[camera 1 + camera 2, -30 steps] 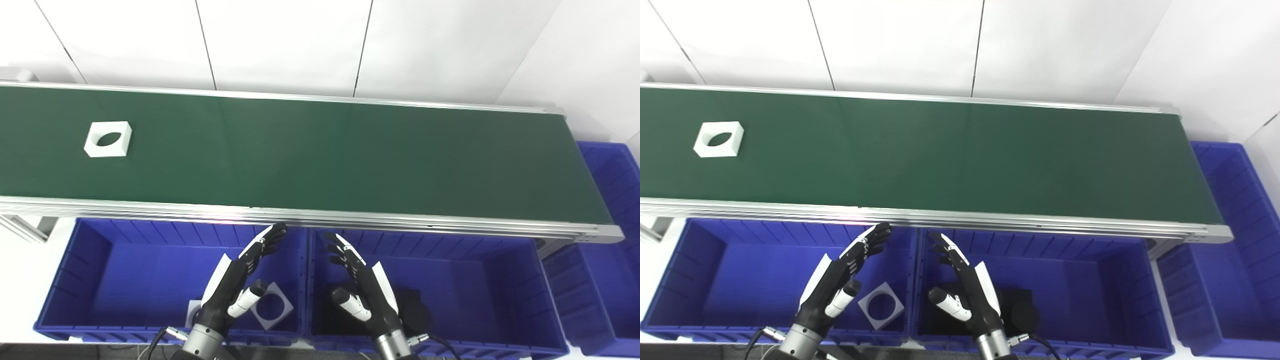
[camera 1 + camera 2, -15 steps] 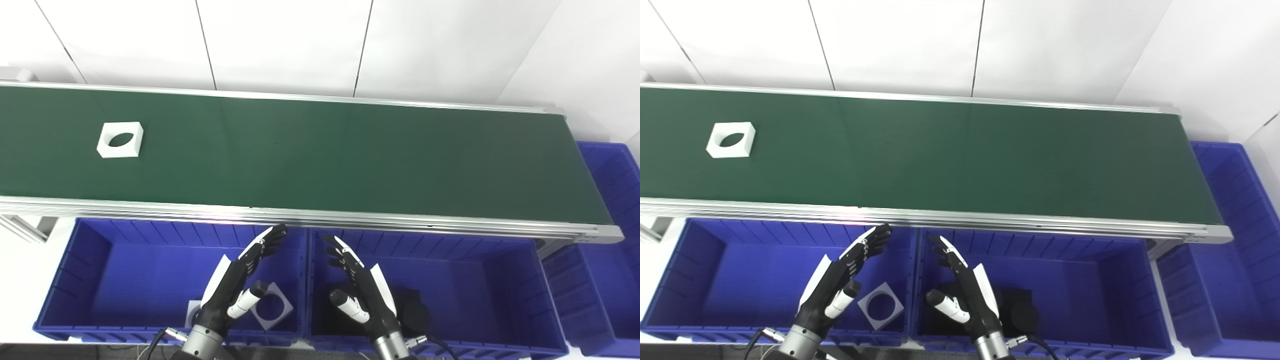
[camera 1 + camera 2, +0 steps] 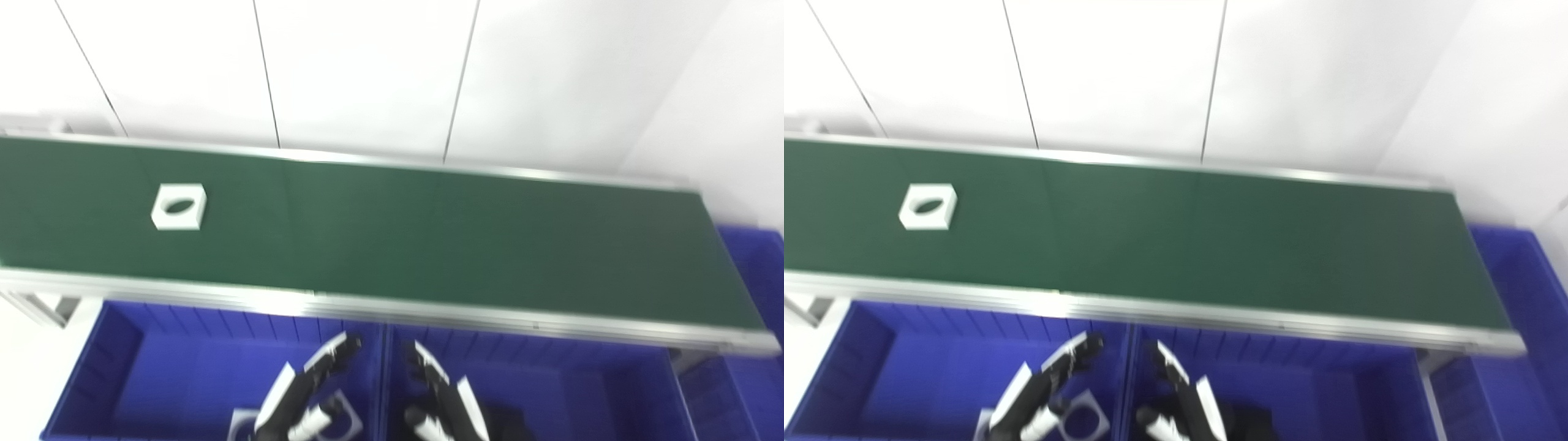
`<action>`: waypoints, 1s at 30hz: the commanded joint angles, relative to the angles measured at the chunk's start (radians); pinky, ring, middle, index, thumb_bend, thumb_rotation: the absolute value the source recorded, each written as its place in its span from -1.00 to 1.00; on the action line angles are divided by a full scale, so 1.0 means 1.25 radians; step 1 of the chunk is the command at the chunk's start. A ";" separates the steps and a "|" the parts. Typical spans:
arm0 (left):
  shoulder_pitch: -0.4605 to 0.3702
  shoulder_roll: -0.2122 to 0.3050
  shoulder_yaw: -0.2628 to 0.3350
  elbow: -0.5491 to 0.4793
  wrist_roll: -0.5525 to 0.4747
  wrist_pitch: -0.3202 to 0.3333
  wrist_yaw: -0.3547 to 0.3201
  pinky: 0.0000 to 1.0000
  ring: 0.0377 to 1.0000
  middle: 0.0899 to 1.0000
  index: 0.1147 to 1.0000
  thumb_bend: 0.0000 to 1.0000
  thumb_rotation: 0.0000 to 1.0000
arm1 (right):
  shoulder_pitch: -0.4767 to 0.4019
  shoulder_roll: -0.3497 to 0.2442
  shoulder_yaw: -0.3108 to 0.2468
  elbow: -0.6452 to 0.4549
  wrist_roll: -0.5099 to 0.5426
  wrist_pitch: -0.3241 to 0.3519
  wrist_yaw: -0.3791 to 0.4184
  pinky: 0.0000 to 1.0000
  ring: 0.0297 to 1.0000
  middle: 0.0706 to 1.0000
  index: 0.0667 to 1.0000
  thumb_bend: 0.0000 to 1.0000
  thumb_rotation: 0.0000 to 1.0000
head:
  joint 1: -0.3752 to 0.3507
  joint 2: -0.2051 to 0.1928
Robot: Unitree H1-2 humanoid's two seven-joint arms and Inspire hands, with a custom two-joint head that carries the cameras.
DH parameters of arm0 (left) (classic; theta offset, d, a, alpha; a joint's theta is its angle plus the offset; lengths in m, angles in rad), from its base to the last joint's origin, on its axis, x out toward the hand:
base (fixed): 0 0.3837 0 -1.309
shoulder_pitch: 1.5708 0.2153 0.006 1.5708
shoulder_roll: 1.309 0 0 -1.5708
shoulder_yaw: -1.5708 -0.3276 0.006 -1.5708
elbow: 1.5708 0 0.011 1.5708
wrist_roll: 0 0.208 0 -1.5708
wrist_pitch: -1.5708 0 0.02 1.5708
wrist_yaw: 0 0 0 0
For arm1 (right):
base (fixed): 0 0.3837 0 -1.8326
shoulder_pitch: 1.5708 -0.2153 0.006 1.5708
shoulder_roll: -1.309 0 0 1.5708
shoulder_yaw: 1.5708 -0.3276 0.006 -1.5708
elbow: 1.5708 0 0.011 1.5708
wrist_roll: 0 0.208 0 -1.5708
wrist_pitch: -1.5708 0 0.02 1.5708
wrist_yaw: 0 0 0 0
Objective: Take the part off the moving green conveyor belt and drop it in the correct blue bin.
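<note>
Part (image 3: 179, 207) rides green belt (image 3: 429, 239) — both hands (image 3: 309, 392) (image 3: 444, 401) empty, fingers spread.

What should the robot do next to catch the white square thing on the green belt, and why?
Probably reach the left hand up toward the belt's left part. The white part lies far left on the green belt, and both open hands, the right hand too, hang low over the blue bins, holding nothing.

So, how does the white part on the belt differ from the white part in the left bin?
The white part on the belt lies square to the green belt, fully visible. The white part in the left bin lies turned like a diamond, partly hidden by the left hand. Both are white squares with a round hole.
</note>
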 commanded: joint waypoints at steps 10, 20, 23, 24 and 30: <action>-0.036 0.025 -0.042 0.026 0.006 -0.035 0.073 0.58 0.70 0.72 0.71 0.76 0.95 | -0.033 -0.009 0.038 0.021 -0.011 -0.038 -0.062 0.62 0.78 0.83 0.77 0.81 0.80 | -0.005 -0.027; -0.043 0.026 -0.056 0.031 0.006 -0.035 0.084 0.56 0.69 0.71 0.70 0.80 0.91 | -0.040 -0.017 0.047 0.022 0.010 -0.038 -0.063 0.65 0.77 0.83 0.78 0.80 0.74 | 0.026 -0.027; -0.045 0.021 -0.061 0.040 0.007 -0.035 0.085 0.57 0.71 0.71 0.70 0.83 0.91 | -0.041 -0.022 0.043 0.028 0.020 -0.038 -0.056 0.68 0.78 0.84 0.78 0.82 0.75 | 0.057 -0.043; -0.046 0.020 -0.063 0.044 0.007 -0.035 0.087 0.57 0.71 0.71 0.70 0.83 0.90 | -0.040 -0.022 0.040 0.031 0.024 -0.038 -0.053 0.68 0.78 0.84 0.79 0.82 0.75 | 0.067 -0.051; -0.055 0.013 -0.078 0.065 0.000 -0.035 0.110 0.49 0.66 0.67 0.65 0.78 0.82 | -0.046 -0.026 0.039 0.041 0.029 -0.038 -0.052 0.65 0.79 0.85 0.80 0.79 0.74 | 0.082 -0.066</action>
